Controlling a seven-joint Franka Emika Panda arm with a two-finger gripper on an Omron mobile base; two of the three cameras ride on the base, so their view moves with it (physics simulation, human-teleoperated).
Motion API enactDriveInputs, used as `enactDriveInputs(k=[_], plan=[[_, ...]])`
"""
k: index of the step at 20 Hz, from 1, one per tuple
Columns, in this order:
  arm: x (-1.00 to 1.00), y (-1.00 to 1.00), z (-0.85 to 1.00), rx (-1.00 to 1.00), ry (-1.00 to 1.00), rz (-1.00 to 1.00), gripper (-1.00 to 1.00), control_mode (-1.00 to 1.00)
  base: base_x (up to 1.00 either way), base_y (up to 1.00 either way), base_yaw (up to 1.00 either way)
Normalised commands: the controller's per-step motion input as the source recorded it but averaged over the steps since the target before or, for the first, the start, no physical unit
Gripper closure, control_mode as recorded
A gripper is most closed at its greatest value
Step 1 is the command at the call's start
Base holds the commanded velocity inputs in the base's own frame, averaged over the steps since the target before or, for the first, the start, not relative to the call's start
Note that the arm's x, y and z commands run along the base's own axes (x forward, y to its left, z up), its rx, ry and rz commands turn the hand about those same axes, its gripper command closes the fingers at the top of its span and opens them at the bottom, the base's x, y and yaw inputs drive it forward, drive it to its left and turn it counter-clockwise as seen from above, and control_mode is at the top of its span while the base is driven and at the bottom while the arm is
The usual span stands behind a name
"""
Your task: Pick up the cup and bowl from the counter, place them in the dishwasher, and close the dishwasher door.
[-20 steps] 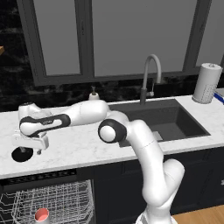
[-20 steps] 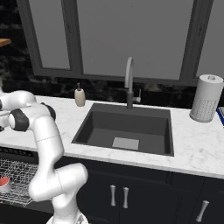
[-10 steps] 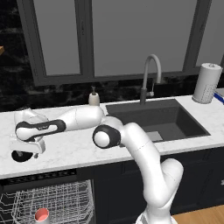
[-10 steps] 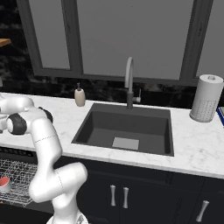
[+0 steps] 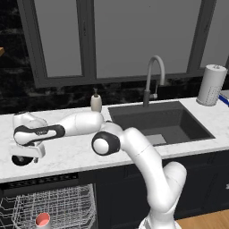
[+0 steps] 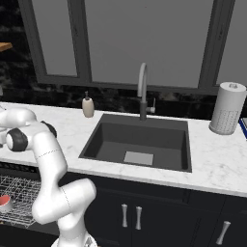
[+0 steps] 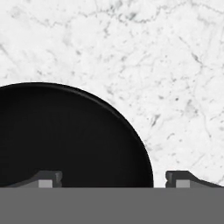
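Step in hand: grasp of the black bowl point(image 7: 65, 135) on the white marble tabletop point(image 5: 76, 152), far left end, directly above the open dishwasher point(image 5: 49, 205).
Gripper point(image 7: 113, 179): low over the bowl, pointing down; jaws spread wide, nothing between them but the bowl's rim; one fingertip point(image 7: 48, 178) over the dark interior, the other over bare marble outside the edge.
Bowl position: upright, near the tabletop's front edge, mostly under the hand in the left base view point(image 5: 20, 159).
Cup point(image 5: 43, 220): already in the lower wire rack of the dishwasher, red inside facing up; also at the left edge of the right base view point(image 6: 4, 201).
Doing it well: straight descent so the rim wall sits between the two fingertips; closure only once both tips are below the lip; a thin curved rim probably slips under a skewed pinch, so worth squaring the jaws across the wall first; vertical lift before any swing toward the rack.
Still to do: bowl into rack, then door shut.
Hard to make out: height of fingertips above the rim, not readable from the hand view; bowl's left half cut off there; dishwasher door out of frame below; contact between tips and bowl, cannot tell.
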Motion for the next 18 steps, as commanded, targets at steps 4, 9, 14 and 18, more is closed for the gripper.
enactDriveInputs(k=[4, 9, 14, 18], plan=[[0.0, 0.0, 0.0, 0.0, 0.0, 0.0, 1.0, -1.0, 0.0, 0.0, 0.0], [0.0, 0.0, 0.0, 0.0, 0.0, 0.0, 1.0, -1.0, 0.0, 0.0, 0.0], [-0.28, 0.0, 0.0, 0.0, 0.0, 0.0, 1.0, -1.0, 0.0, 0.0, 0.0], [-0.82, -0.19, 0.0, 0.02, -0.02, -0.05, 1.0, -1.0, 0.0, 0.0, 0.0]])
